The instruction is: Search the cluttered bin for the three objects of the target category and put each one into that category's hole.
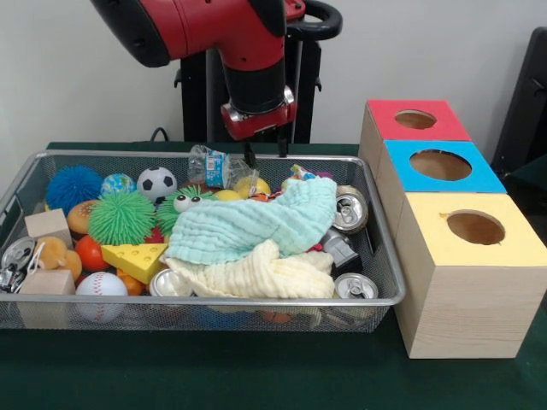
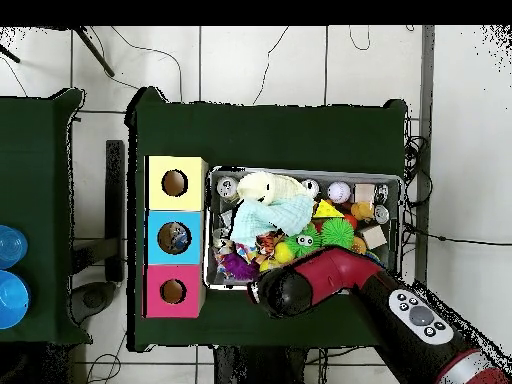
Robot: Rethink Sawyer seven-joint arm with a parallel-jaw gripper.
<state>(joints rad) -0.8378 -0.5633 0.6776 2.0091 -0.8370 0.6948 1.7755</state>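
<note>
A dark green tabletop [image 1: 256,376] carries the bin [image 1: 380,256] and three boxes; the gripper [image 1: 265,152], fingers slightly spread, hovers above a bottle [image 1: 209,165].

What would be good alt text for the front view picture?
A red robot arm lowers its open gripper over a clear plastic bottle at the far edge of a wire-mesh bin full of toys, cans and cloths. Beside the bin stand three wooden boxes, the middle one blue-topped with a round hole.
</note>
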